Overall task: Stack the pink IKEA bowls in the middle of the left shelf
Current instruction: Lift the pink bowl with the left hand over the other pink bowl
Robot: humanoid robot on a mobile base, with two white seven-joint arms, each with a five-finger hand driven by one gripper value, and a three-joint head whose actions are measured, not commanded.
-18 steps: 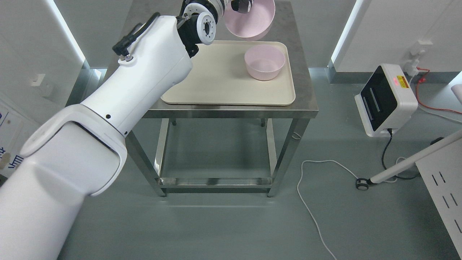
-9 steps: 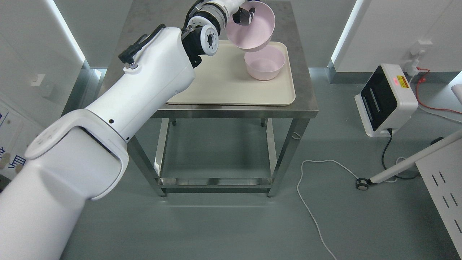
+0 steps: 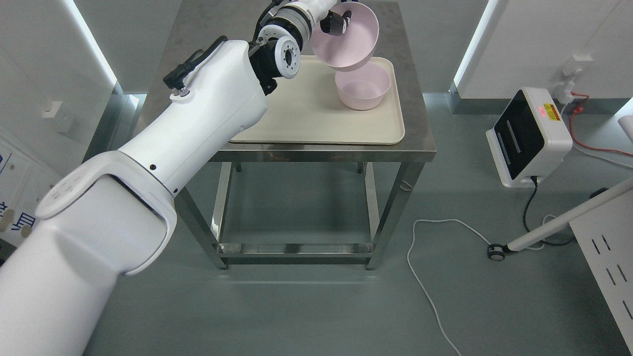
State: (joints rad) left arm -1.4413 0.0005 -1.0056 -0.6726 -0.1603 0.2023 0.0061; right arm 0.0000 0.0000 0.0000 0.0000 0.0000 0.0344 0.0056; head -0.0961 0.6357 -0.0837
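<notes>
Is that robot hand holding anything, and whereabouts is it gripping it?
Yes: the left hand holds a pink bowl by its rim, on the upper left edge, tilted above a second bowl on the tray.

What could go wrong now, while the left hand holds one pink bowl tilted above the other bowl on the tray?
1. The held pink bowl is strongly tilted, gripped only at its rim by the left hand; it may slip out.
2. Lowered at this angle, its edge may strike the rim of the bowl on the tray and push it instead of nesting.
3. That bowl stands near the beige tray's right edge, so a push may slide it off.
</notes>
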